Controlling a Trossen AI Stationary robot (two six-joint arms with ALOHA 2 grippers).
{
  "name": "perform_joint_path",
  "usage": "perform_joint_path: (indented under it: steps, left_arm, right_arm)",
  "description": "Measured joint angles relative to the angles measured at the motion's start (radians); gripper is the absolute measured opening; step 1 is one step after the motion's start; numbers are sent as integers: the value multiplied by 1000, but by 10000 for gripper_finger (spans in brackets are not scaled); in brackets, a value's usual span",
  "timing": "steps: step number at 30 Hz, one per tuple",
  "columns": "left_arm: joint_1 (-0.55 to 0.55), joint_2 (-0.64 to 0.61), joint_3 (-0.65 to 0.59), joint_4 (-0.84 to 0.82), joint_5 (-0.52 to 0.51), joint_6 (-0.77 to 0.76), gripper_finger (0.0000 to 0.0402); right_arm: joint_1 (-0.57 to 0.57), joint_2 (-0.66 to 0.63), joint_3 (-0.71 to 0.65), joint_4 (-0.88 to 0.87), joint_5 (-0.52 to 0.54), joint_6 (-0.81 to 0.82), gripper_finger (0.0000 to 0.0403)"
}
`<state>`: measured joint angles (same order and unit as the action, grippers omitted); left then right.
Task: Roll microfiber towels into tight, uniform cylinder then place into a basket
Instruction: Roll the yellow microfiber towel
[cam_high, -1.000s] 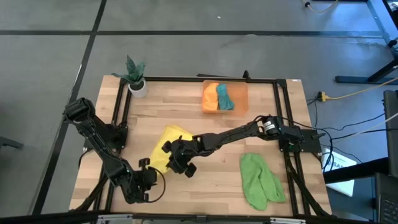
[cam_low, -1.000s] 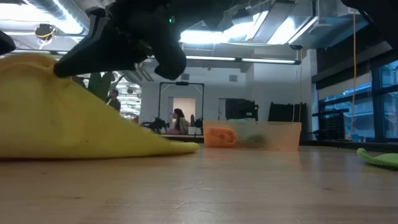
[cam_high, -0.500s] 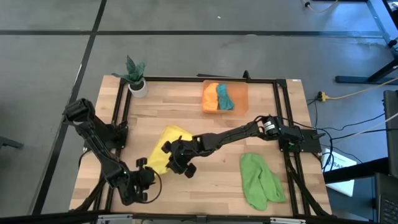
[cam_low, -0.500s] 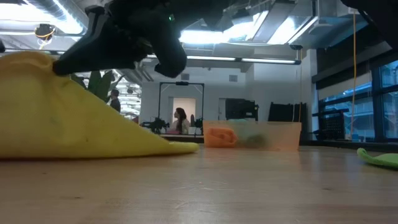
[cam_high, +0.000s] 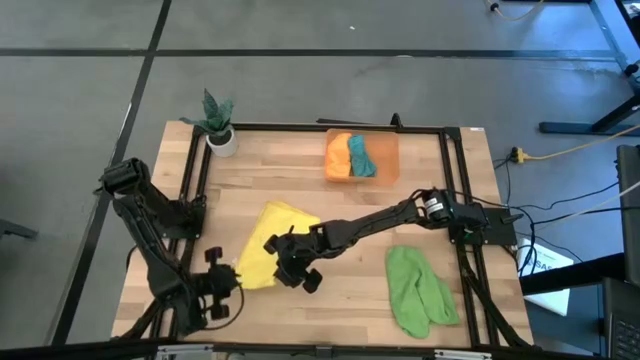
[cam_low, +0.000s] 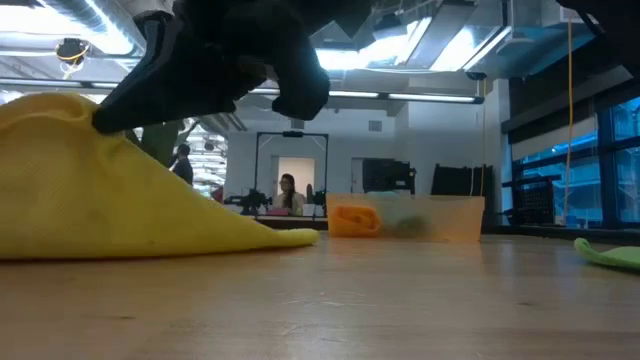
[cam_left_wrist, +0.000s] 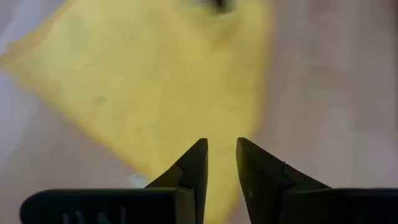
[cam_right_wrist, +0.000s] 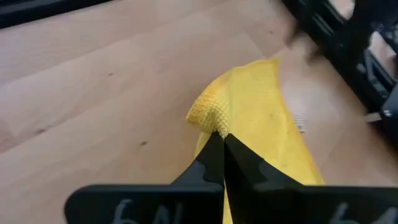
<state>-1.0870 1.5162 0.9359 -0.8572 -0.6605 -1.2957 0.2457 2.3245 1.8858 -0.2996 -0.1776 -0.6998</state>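
The right pincer (cam_high: 284, 262), at centre-left of the high view, is pressed together on a raised fold of the yellow towel (cam_high: 266, 250); the right wrist view shows the cloth bunched at the tips. The left pincer (cam_high: 222, 290) sits at the lower left of the high view, just beside the towel's near corner, with its fingers slightly spread and nothing between them.

The yellow towel lies rumpled on the worktop (cam_high: 350, 200), left of centre. The light green towel (cam_high: 418, 290) lies loose at the lower right. The basket (cam_high: 388, 152), at upper centre, already holds an orange roll (cam_high: 339, 156) and a teal roll (cam_high: 360, 155).

Step in hand, as judged: preparing the yellow towel for rolling.

Recommended procedure:
- Lay the cloth flat before rolling; a bunched start is likely to give an uneven cylinder
- Anchor the near corner with the left pincer while the right draws the fold taut
- Keep the rolled edge square to the towel's sides
- Keep tension throughout, as soft microfiber probably slackens readily
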Motion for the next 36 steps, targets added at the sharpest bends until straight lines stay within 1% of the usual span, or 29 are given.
perform_joint_path:
  steps: [3,9,13,15,17,21,24,27,29,32,36]
  left_arm:
    - [10,2,-70,39,22,-68,76]
    - [38,2,-229,281,76,-83,76]
    - [58,2,-300,394,139,-85,76]
    - [69,2,-323,447,146,-83,76]
    - [79,1,-341,492,140,-77,76]
    - [100,1,-352,553,142,-15,76]
    - [116,2,-353,578,154,19,76]
    - [127,2,-353,583,157,24,76]
    - [129,2,-353,584,161,30,76]
    - [129,2,-353,584,161,34,76]
    - [129,2,-353,584,161,42,76]
  right_arm:
    - [10,0,0,-8,0,4,0]
    - [20,0,0,-12,1,11,4]
    - [20,0,0,-3,72,10,5]
    - [19,0,0,0,85,10,5]
    - [13,0,0,12,87,10,5]
    - [2,0,0,72,89,8,3]
    - [-9,0,0,142,88,-8,2]
    - [-23,0,0,167,82,-42,2]
    - [-32,0,0,180,62,-42,2]
    - [-47,1,0,197,1,-42,2]
    - [-61,29,0,266,-66,-42,1]
